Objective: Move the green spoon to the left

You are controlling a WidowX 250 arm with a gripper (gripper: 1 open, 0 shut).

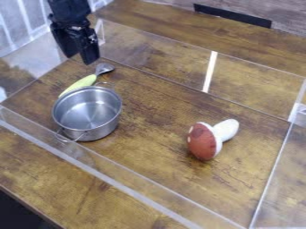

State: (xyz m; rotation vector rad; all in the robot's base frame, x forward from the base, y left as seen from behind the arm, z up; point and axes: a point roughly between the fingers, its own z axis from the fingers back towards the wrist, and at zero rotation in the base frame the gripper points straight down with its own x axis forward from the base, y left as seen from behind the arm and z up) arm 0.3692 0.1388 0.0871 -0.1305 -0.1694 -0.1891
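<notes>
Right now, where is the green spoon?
In the camera view the green spoon lies at the left of the table, just behind the steel pot and below the open gripper, which is not holding it.

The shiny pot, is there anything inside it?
Empty. The pot shows only its bare steel bottom; the green spoon lies outside, by its rim.

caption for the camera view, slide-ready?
Open gripper hovering above the green spoon, which lies beside the steel pot; mushroom toy apart.
</notes>
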